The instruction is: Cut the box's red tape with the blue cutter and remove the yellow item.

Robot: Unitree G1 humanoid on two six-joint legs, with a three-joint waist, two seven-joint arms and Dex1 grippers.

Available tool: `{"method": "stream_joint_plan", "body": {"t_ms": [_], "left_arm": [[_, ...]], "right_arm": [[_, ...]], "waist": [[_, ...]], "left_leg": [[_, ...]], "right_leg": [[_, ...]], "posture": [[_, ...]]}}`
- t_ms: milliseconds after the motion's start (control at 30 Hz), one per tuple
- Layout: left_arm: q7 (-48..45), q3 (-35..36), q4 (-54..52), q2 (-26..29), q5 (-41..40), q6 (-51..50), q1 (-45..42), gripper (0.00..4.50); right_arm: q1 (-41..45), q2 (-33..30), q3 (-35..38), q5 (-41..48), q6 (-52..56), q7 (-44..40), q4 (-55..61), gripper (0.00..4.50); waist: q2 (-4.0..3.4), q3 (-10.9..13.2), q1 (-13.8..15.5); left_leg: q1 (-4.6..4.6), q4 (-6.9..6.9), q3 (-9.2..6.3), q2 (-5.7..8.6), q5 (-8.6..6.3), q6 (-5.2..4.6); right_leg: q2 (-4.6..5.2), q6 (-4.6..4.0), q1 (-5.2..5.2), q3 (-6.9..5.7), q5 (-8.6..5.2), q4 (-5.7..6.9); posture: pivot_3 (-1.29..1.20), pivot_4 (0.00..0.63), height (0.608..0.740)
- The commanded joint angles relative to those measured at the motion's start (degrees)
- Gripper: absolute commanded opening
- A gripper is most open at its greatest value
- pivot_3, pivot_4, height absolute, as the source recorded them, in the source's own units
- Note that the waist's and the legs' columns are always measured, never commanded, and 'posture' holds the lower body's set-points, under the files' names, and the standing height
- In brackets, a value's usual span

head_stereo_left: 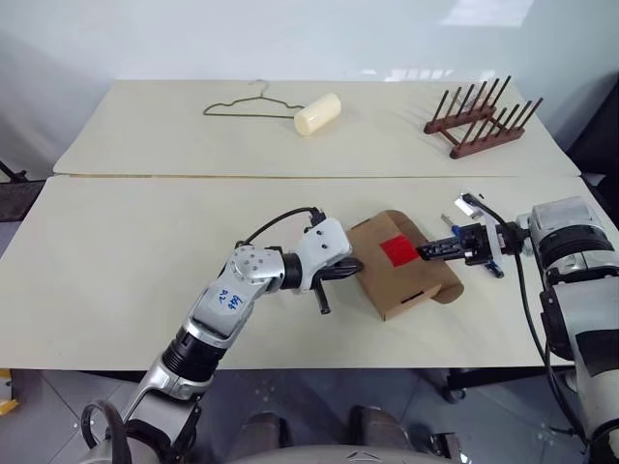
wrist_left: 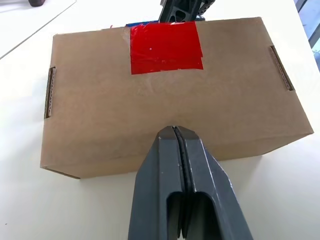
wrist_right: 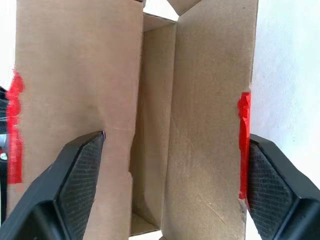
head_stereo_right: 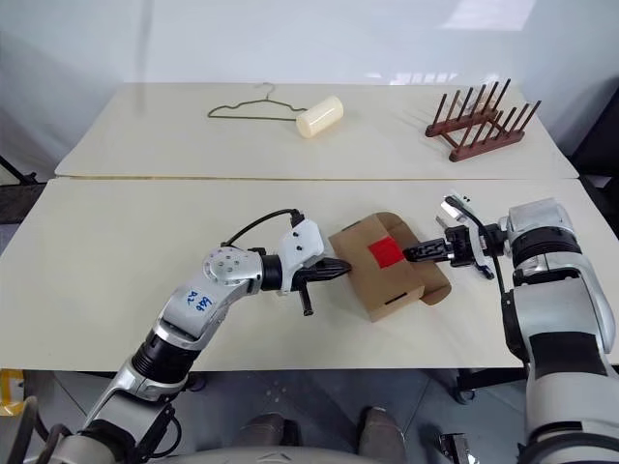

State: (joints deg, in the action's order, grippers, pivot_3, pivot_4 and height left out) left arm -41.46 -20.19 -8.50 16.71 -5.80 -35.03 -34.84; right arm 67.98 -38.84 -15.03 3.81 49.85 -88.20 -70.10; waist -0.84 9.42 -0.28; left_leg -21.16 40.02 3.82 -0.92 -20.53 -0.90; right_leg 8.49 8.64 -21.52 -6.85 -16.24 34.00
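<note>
Red tape (wrist_left: pixel 166 47), a small bright square, sits on the lid of the small brown cardboard box (head_stereo_left: pixel 401 275) near the table's front edge. From the right wrist view the tape looks already split, red on each edge of a parted flap, so I judge the cutting done. No yellow item shows yet; pulling it out remains. The right gripper (head_stereo_left: pixel 432 250) stands wide open at the box's flap end. The left gripper (head_stereo_left: pixel 350 268), fingers pressed together and empty, braces the opposite side.
</note>
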Motion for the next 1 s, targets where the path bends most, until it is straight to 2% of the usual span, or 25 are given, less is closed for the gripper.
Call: {"method": "stream_joint_plan", "body": {"t_ms": [33, 333, 500, 567, 667, 767, 900, 1000], "left_arm": [[0.89, -0.14, 2.83, -0.78, 1.18, 1.81, -2.25, 0.00], [-0.05, -0.43, 5.48, -2.21, 1.00, 2.93, -6.71, 0.00], [-0.41, -0.75, 3.35, -0.92, 1.09, 0.65, -5.53, 0.00], [0.18, -0.54, 1.78, -0.12, 1.12, -1.14, -4.51, 0.00], [0.36, -0.32, 0.04, 1.09, 1.04, -2.85, -3.61, 0.00], [0.43, 0.09, -1.08, 2.20, 1.03, -4.07, -3.16, 0.00], [1.05, 0.99, -2.73, 2.78, 0.57, -5.64, -2.46, 0.00], [1.03, 0.81, -4.01, 2.65, 0.16, -6.44, -1.55, 0.00]], "right_arm": [[-2.16, 2.90, -1.74, 0.79, 1.19, -4.30, 0.00, 3.97], [-3.20, 4.11, -3.42, 5.66, 4.16, -4.30, 1.30, 3.97], [-6.50, 2.12, -11.11, 16.07, 11.17, -4.30, 10.69, 3.97], [-8.17, 1.87, -12.20, 22.32, 17.29, -4.30, 16.23, 3.97], [-10.61, 0.86, -13.58, 26.38, 21.38, -4.30, 21.38, 3.97], [-11.78, 1.05, -11.52, 25.89, 22.58, -3.62, 20.58, 3.97], [-12.82, 0.31, -3.85, 23.36, 19.34, 5.85, 14.10, 3.97], [-14.20, -2.00, -1.06, 23.19, 21.58, 6.04, 14.47, 3.97]], "waist": [[0.00, 0.00, -0.01], [0.00, 0.00, -1.57], [0.00, 0.00, -1.38], [0.00, 0.00, -1.37], [0.00, 0.00, -1.30], [0.00, 0.00, -1.22], [0.01, 0.00, -1.16], [0.01, 0.00, -0.94]], "left_leg": [[0.00, 0.00, 0.00, -0.01, 0.00, 0.00], [0.04, -0.12, 0.00, -0.04, -0.01, 0.02], [0.04, -0.09, -0.03, -0.05, -0.01, 0.03], [0.03, -0.08, -0.09, -0.06, -0.02, 0.04], [0.01, -0.08, -0.15, -0.06, -0.02, 0.04], [0.00, -0.07, -0.15, -0.06, -0.02, 0.04], [0.00, -0.05, -0.12, -0.05, -0.03, 0.04], [0.00, 0.02, -0.11, -0.02, -0.02, 0.02]], "right_leg": [[0.00, 0.00, 0.00, -0.01, 0.00, 0.00], [-0.05, 0.00, -0.02, -0.02, 0.00, 0.00], [-0.06, -0.01, -0.03, -0.02, -0.01, 0.01], [-0.05, -0.01, -0.03, -0.02, -0.01, 0.01], [-0.05, -0.01, -0.04, -0.01, -0.01, 0.01], [-0.05, -0.01, -0.04, -0.01, -0.01, 0.01], [-0.04, -0.02, -0.04, -0.01, -0.01, 0.00], [0.00, -0.02, -0.03, 0.09, -0.01, 0.02]], "posture": [[0.00, 0.150, 0.740], [0.00, 0.150, 0.740], [0.00, 0.150, 0.740], [0.00, 0.150, 0.740], [0.00, 0.150, 0.740], [0.00, 0.150, 0.740], [0.00, 0.150, 0.740], [0.00, 0.150, 0.740]]}}
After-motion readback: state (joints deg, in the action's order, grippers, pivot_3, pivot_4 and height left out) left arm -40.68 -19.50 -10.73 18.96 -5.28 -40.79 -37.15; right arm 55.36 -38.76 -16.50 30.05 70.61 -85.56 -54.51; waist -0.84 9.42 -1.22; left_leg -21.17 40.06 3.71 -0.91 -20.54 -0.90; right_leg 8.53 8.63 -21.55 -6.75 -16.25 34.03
